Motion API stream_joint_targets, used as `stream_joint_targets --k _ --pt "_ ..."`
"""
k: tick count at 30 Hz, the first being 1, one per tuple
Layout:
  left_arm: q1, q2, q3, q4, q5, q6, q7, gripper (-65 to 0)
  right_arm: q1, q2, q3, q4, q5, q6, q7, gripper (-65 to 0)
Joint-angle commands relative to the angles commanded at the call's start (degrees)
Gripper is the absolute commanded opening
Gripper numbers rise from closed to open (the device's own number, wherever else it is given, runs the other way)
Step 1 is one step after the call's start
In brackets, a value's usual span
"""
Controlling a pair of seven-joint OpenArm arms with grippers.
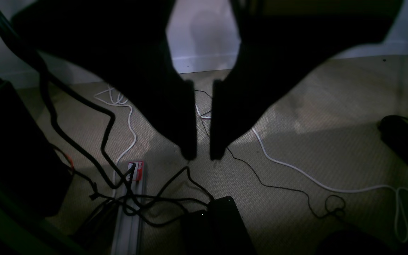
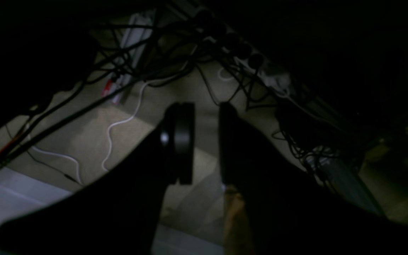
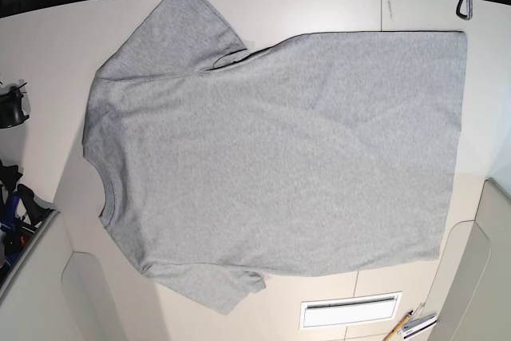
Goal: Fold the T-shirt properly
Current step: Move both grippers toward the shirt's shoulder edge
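The T-shirt [image 3: 279,157] lies spread flat on the white table [image 3: 48,45] in the base view, plain grey side up. Its neck [image 3: 102,189] points left, its hem [image 3: 457,141] lies at the right, and both sleeves are spread out. Neither arm shows in the base view. In the left wrist view, my left gripper [image 1: 203,156] hangs over the carpeted floor, its fingers slightly apart with nothing between them. My right gripper [image 2: 207,106] also hangs over the floor with a narrow empty gap between its fingers. No cloth appears in either wrist view.
Black and white cables [image 1: 296,170] sprawl over the carpet, with a power strip [image 1: 129,212] and dark boxes [image 1: 9,148] beside them. In the base view a white slotted plate [image 3: 350,310] and pens [image 3: 411,325] lie near the table's front edge. Dark gear [image 3: 12,105] sits at the left.
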Motion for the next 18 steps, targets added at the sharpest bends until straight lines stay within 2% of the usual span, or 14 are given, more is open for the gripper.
stream_joint_targets --k 6,18 --pt "0.0 0.0 0.0 0.0 0.0 0.0 0.0 -57.7 0.0 0.0 0.0 0.0 -3.3 0.0 0.0 -54.0" --pt "0.7 0.0 0.0 0.0 0.0 -0.4 0.0 -57.7 -0.3 0.2 0.0 0.0 -3.3 -0.02 0.0 -54.0"
